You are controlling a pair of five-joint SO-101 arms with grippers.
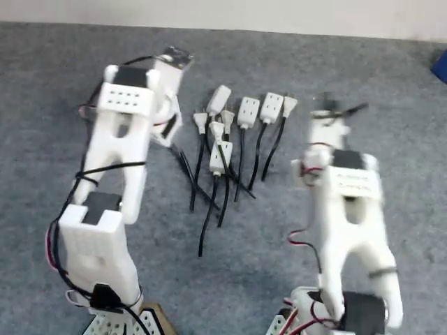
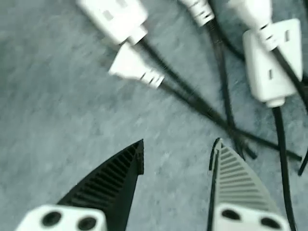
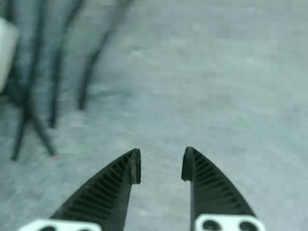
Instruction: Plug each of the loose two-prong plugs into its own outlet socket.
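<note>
Several white two-prong plugs and outlet sockets on short black cords lie in a cluster on the grey carpet between the arms. One socket (image 1: 247,112) and its neighbour (image 1: 271,107) lie at the back, and another socket (image 1: 220,158) sits nearer the middle. My left gripper (image 2: 178,144) hangs open over bare carpet just short of a loose plug (image 2: 134,68), with a socket (image 2: 115,17) and a larger socket (image 2: 269,62) beyond it. My right gripper (image 3: 161,153) is open above bare carpet, off to the side of the black cords (image 3: 53,82), holding nothing.
The left arm (image 1: 122,139) stands left of the cluster and the right arm (image 1: 346,188) to its right. The cords (image 1: 209,195) trail toward the front. A blue object (image 1: 441,66) sits at the far right edge. A pale wall strip borders the carpet at the back.
</note>
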